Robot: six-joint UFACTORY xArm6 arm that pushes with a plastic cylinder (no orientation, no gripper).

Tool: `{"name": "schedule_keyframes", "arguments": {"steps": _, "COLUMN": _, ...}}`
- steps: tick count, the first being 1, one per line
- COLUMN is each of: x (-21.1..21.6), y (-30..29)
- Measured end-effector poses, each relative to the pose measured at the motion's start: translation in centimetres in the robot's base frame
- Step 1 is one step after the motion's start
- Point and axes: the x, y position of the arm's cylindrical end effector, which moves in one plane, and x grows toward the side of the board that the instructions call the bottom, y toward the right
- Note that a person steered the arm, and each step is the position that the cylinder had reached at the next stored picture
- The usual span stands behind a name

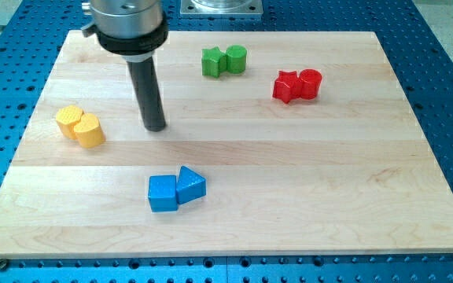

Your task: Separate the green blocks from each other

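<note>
Two green blocks touch each other near the view's top centre: a green star-shaped block [212, 62] on the left and a green cylinder [236, 59] on the right. My tip [156, 126] rests on the board to the lower left of the green pair, well apart from them, and to the right of the yellow blocks.
A red star-shaped block [287, 86] and a red cylinder [311, 83] touch at the upper right. Two yellow blocks [81, 126] touch at the left. A blue cube [163, 193] and a blue triangular block [190, 185] touch at the lower centre. The wooden board [329, 196] lies on a blue perforated table.
</note>
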Motion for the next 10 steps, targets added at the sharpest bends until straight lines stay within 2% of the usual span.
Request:
{"name": "schedule_keyframes", "arguments": {"steps": 1, "x": -0.9, "y": 3.8}}
{"name": "schedule_keyframes", "arguments": {"steps": 3, "x": -0.9, "y": 4.1}}
{"name": "schedule_keyframes", "arguments": {"steps": 6, "x": -6.2, "y": 10.8}}
{"name": "schedule_keyframes", "arguments": {"steps": 8, "x": -12.5, "y": 11.0}}
{"name": "schedule_keyframes", "arguments": {"steps": 10, "x": -13.2, "y": 1.6}}
